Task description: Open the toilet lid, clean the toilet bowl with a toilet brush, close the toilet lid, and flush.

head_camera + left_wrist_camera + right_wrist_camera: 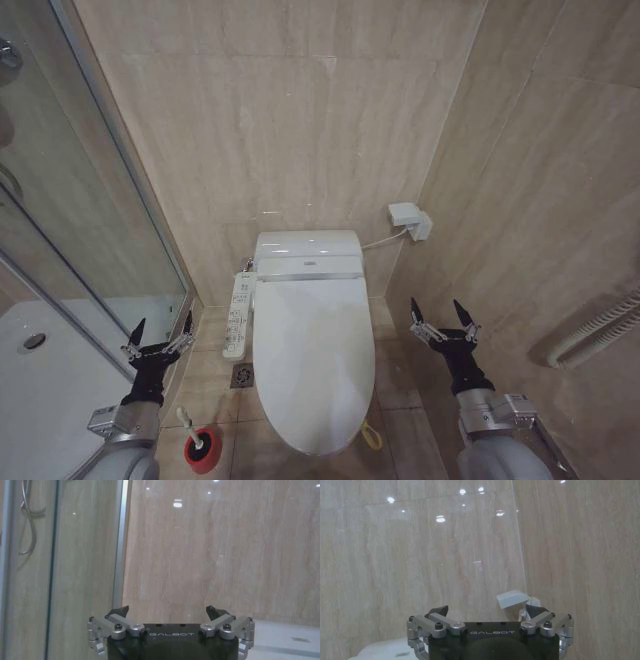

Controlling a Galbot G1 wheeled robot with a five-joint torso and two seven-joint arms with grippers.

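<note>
Beige stone tiles line the walls and floor [400, 400] of a narrow bathroom, with a glass shower door [90, 230] along the robot's left. Against the far wall stands the bowl [300, 435], and the lid [312, 345] lies shut over it, flat, its long axis running from the hinge at the far wall toward the robot, rounded front nearest. Along the bowl's left side runs a long white button panel [236, 315]. The brush [186, 420] stands in its red holder [203, 450] on the floor at the bowl's near-left corner, handle tilted up and to the left. The left hand [160, 331] hangs in the air above the floor on the bowl's left side, wide open and holding nothing; the brush sits just below and slightly to the right of it, closer to the robot. The right hand [444, 317] hovers level with it on the bowl's right side, also wide open and empty. The lid lies between the two hands and below them, its front edge nearer the robot than either. Both stand about equally far from the lid, so either could likely reach it, while the left arm is plainly the nearer one to the brush. Opening the lid looks like the step in hand, and nothing has been touched yet.
</note>
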